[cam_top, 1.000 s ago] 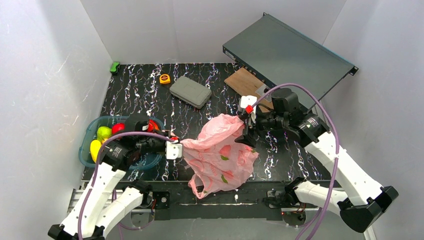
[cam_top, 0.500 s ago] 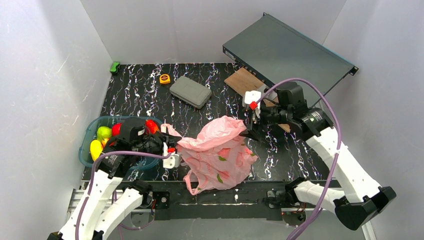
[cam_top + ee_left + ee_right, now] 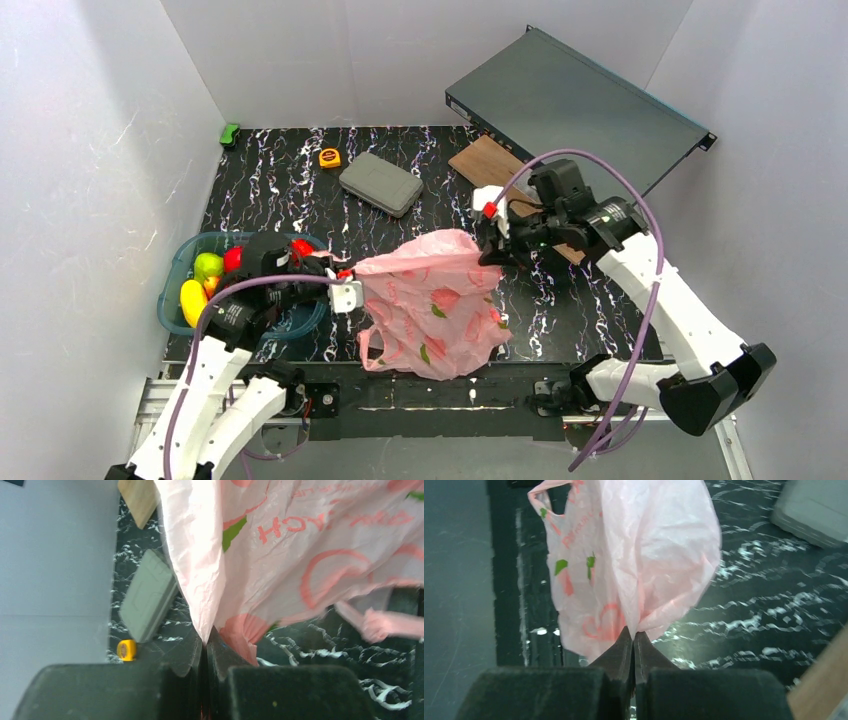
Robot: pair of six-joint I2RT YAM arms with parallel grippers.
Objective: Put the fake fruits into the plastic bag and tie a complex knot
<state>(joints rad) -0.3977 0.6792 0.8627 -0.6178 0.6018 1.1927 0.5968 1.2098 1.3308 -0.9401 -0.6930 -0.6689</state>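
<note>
Left jaws: clenched on a pinch of the plastic bag (image 3: 435, 300), thin pink film running straight out from between the closed tips in the left wrist view. Right jaws: likewise clamped, nipping a bunched fold of the same bag at the very tips.

Between the two grips: upper edge of the bag drawn into a fairly taut line. Body of the bag hanging below it, lower part dangling free over the bench's near edge. No opening visible in any view; cannot tell whether a single layer or both are caught.

Fake fruits (image 3: 208, 266) over in the teal tub (image 3: 170, 290) at the left edge of the bench, well apart from the bag's right end; red and yellow-green ones showing, the rest hidden by the arm.

Step in hand, as judged: spreading the bag to find its mouth. Loading not begun, knot a long way off.

Next move, as judged: parting the layers so the mouth gapes, then freeing one side to fetch fruit while the other keeps the rim up. Slippery, crinkly film; likely to collapse once tension drops.

Left arm: folded low across the tub, wrist pointing right. Right arm: arched high, elbow raised, wrist bent back toward the centre.
</note>
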